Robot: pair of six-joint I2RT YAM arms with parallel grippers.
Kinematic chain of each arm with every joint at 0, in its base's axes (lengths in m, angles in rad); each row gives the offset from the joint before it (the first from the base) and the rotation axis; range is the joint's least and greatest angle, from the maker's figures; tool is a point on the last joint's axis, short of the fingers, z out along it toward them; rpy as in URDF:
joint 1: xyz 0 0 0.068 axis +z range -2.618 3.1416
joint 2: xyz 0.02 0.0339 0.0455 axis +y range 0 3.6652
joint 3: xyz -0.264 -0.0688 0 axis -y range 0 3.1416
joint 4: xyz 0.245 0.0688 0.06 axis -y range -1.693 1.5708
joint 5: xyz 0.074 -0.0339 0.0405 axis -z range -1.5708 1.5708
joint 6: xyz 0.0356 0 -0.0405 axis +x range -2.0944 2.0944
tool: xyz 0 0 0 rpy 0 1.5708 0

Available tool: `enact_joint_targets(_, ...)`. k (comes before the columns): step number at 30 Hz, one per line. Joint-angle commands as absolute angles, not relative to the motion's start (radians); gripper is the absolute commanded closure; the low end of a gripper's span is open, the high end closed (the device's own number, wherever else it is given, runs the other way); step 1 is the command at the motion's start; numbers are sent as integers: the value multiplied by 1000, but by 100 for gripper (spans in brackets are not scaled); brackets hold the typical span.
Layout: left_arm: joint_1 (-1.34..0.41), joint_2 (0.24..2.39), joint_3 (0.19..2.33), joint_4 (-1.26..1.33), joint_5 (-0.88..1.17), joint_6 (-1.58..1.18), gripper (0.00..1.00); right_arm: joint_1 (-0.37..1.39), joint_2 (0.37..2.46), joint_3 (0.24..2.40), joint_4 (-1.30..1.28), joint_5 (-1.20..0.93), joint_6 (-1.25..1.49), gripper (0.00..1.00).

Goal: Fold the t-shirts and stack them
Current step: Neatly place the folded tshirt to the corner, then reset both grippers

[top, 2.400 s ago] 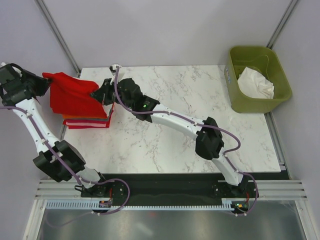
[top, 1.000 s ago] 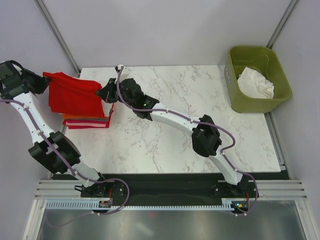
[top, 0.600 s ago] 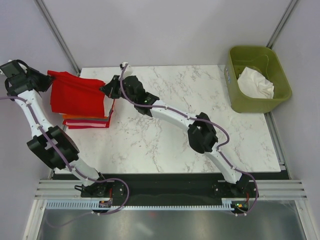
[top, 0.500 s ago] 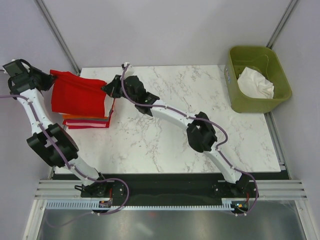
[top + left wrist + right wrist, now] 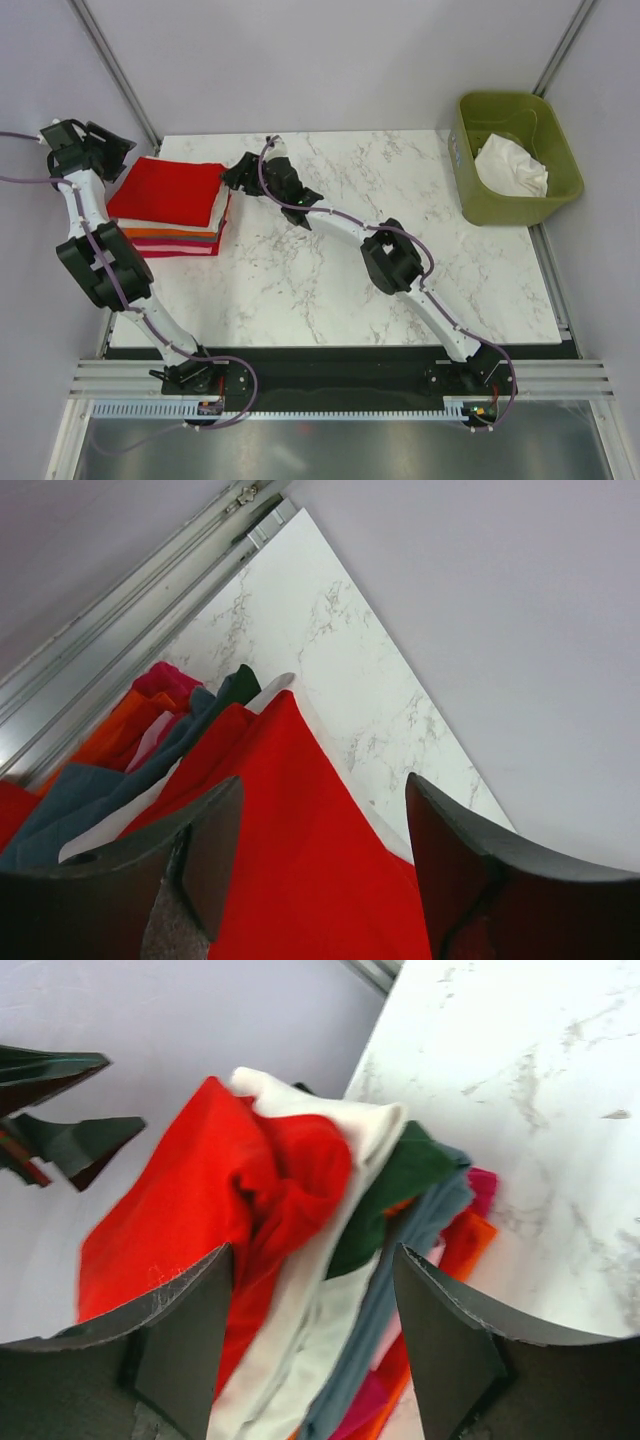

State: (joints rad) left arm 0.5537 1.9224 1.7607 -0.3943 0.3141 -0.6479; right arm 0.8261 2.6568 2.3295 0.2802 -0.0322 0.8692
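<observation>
The red t-shirt (image 5: 170, 190) lies folded atop the stack (image 5: 178, 243) at the far left corner of the table (image 5: 330, 280). The left gripper (image 5: 108, 150) and right gripper (image 5: 238, 172) flank it, both with jaws wide and nothing between them. It looks like soft, light cloth that slumps, so it is best pinched at folded edges. The wrist views reveal green, grey-blue and white layers; only the top view shows the bin (image 5: 510, 212) with a white shirt (image 5: 512, 165).
</observation>
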Motion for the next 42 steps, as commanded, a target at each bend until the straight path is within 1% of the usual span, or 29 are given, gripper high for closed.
enact_joint_targets(1, 572, 1962, 1793, -371, 319, -716, 27, 819, 2639, 2373, 351, -20, 853, 28)
enact_joint_targets(3, 563, 1932, 1786, -370, 311, -713, 27, 819, 2591, 2343, 353, -17, 816, 28)
enact_joint_targets(9, 519, 1807, 1729, -373, 253, -700, 27, 816, 2392, 2126, 402, -9, 744, 28)
enact_joint_targets(14, 473, 1680, 1686, -382, 227, -695, 27, 808, 2231, 2001, 370, -55, 701, 27)
enact_joint_targets(19, 381, 1586, 1649, -400, 218, -693, 28, 776, 2041, 1729, 374, -46, 710, 25)
enact_joint_targets(24, 186, 1517, 1606, -400, 190, -707, 28, 687, 1806, 1482, 315, -14, 706, 16)
enact_joint_targets(27, 48, 1514, 1592, -397, 170, -709, 28, 618, 1675, 1395, 232, 44, 687, 13)
enact_joint_targets(28, 16, 1511, 1586, -399, 163, -709, 28, 600, 1640, 1332, 194, 54, 669, 11)
enact_joint_targets(29, -61, 1509, 1566, -397, 149, -707, 28, 559, 1570, 1298, 177, 87, 658, 9)
enact_joint_targets(31, -119, 1487, 1531, -377, 137, -704, 28, 514, 1496, 1183, 141, 116, 649, 3)
enact_joint_targets(33, -195, 1467, 1445, -316, 169, -697, 28, 444, 1381, 1064, 135, 121, 638, 2)
enact_joint_targets(35, -260, 1422, 1344, -285, 202, -689, 28, 395, 1277, 993, 118, 121, 618, 2)
enact_joint_targets(37, -307, 1381, 1261, -217, 198, -680, 28, 387, 1214, 904, 69, 146, 598, 2)
enact_joint_targets(40, -383, 1257, 1035, -109, 189, -673, 26, 385, 1083, 780, 15, 190, 568, 2)
enact_joint_targets(42, -405, 1215, 953, -65, 190, -655, 25, 385, 1040, 688, 6, 192, 555, 2)
